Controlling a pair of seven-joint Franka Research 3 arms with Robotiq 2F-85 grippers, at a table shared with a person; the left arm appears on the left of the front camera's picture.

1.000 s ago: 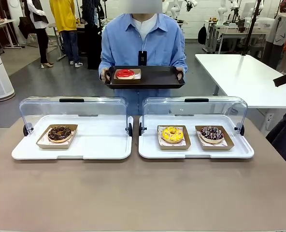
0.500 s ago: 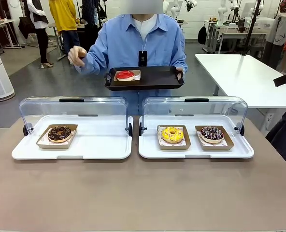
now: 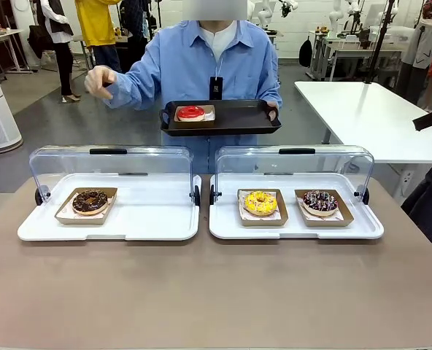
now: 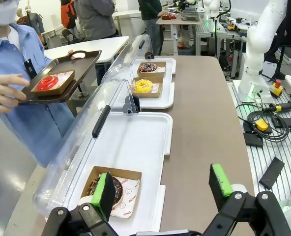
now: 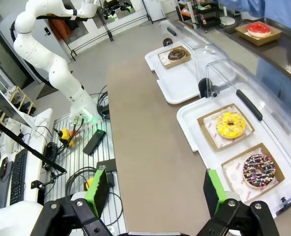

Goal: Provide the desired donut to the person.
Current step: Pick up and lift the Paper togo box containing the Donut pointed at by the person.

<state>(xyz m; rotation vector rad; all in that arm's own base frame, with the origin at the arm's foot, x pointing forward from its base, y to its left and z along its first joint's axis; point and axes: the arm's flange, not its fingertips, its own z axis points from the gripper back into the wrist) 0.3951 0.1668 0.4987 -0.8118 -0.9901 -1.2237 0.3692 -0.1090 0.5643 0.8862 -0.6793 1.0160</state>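
The person (image 3: 216, 58) in a light-blue shirt stands across the table, one hand holding a black tray (image 3: 238, 117) that carries a red donut (image 3: 190, 112). Their other hand (image 3: 98, 78) is raised out to the picture's left. A chocolate donut (image 3: 90, 200) lies in the left white tray (image 3: 150, 219). The right white tray (image 3: 223, 219) holds a yellow donut (image 3: 260, 203) and a sprinkled chocolate donut (image 3: 320, 201). My left gripper (image 4: 162, 189) hangs open high above the table, away from the chocolate donut (image 4: 118, 189). My right gripper (image 5: 155, 186) is open high up, well away from the yellow donut (image 5: 230, 124).
Both white trays have clear hinged lids (image 3: 110, 164) standing open at the back. Bare brown tabletop (image 3: 216, 292) lies in front of the trays. A white table (image 3: 369, 109) stands at the back right, and bystanders stand farther off.
The person's hand on the picture's left has let go of the black tray and risen outward to the left. The tray stays in the other hand. The donuts have not moved.
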